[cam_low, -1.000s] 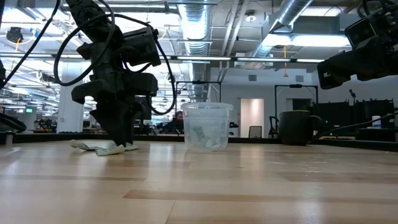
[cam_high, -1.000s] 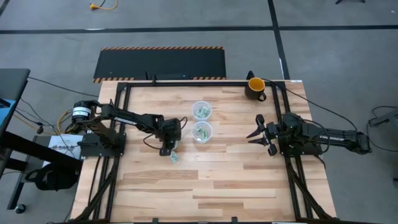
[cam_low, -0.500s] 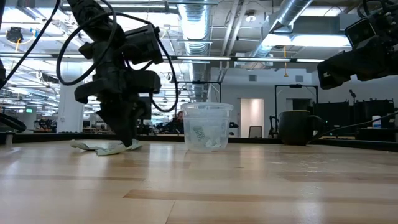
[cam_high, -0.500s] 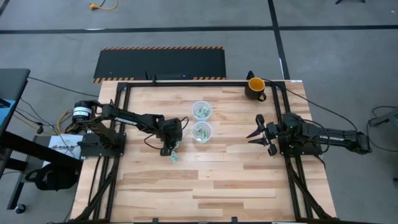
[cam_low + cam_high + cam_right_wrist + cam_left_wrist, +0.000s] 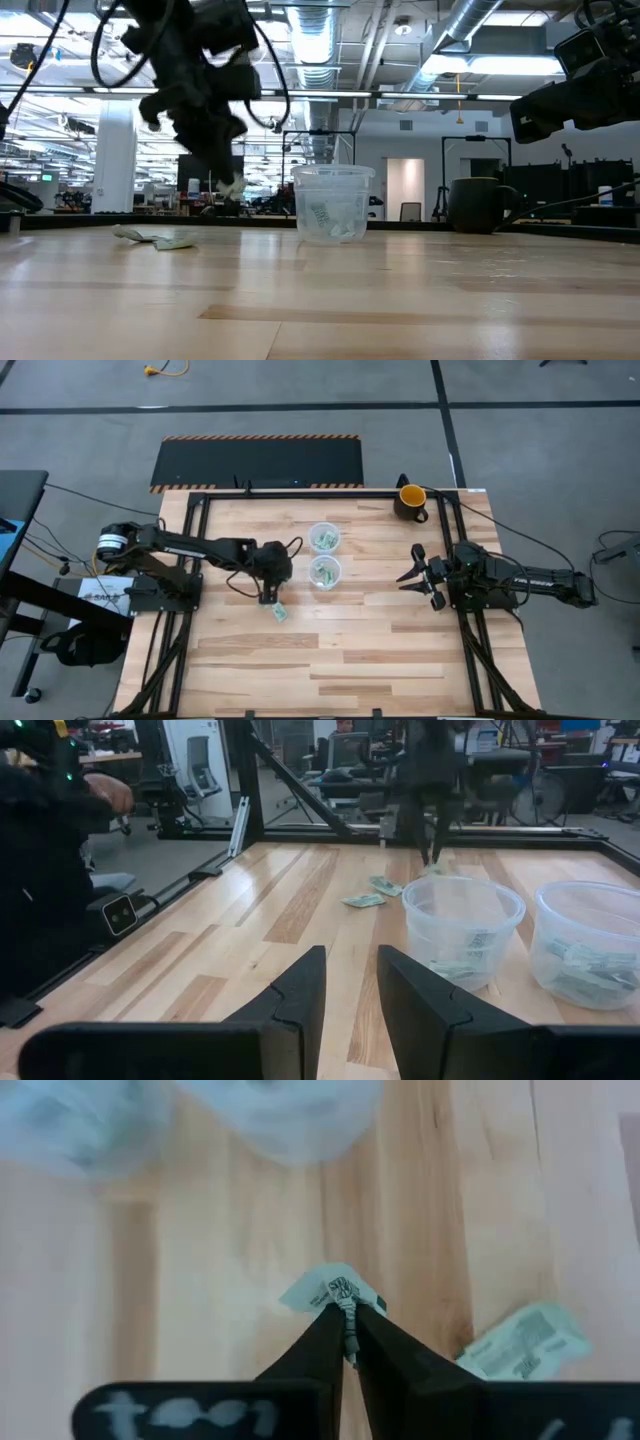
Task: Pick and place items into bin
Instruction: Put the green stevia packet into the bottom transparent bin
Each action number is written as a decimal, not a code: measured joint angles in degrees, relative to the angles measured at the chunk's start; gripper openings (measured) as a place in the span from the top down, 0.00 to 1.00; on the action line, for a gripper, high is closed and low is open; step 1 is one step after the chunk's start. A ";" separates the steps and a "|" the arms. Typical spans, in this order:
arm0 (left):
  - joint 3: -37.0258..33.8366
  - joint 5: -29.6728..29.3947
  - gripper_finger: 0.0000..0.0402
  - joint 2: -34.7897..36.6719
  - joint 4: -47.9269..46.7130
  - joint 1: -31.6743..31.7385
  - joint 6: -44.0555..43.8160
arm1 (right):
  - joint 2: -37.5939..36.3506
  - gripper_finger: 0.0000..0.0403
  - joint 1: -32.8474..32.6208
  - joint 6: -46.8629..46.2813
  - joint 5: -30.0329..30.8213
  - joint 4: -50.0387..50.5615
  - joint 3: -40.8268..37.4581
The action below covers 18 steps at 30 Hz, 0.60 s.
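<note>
My left gripper (image 5: 348, 1320) is shut on a small crumpled green-and-white packet (image 5: 332, 1292) and hangs above the table just left of the two clear cups (image 5: 324, 572); the low view shows the packet (image 5: 233, 187) at its tips. Two more packets (image 5: 160, 238) lie flat on the wood below it, one of them in the left wrist view (image 5: 525, 1340). Both cups (image 5: 462, 930) hold packets. My right gripper (image 5: 412, 575) waits open at the table's right side. My left gripper pinches the packet's crumpled near end (image 5: 342, 1304) between its two fingertips. The fingers come from above, pointing down. The packet sticks out past the tips and is lifted clear of the table.
A dark mug with a yellow inside (image 5: 411, 500) stands at the far right corner. A black frame (image 5: 300, 491) runs along the table's far edge and sides. Bare wood spreads across the near half of the table.
My left gripper has shut on one packet on the table and risen with it, lifting it clear to about the height of the cup's rim. The other packets have stayed where they lay.
</note>
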<state>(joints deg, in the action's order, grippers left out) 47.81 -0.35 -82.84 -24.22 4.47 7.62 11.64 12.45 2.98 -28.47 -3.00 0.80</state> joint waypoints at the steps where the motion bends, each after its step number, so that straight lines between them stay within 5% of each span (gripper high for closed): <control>1: 0.49 -1.17 0.97 0.53 -0.15 -0.23 0.07 | -0.02 0.78 0.00 0.00 0.02 0.02 0.00; 12: 5.69 -10.47 0.96 1.23 6.50 -1.12 11.70 | -0.02 0.78 0.00 0.00 0.02 0.02 0.00; 18: 5.73 -7.90 0.96 1.21 15.34 -0.02 16.74 | -0.01 0.78 0.00 0.00 0.01 0.02 0.00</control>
<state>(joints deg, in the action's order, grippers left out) 53.54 -8.25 -81.62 -8.88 4.45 24.37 11.63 12.45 2.98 -28.46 -2.99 0.80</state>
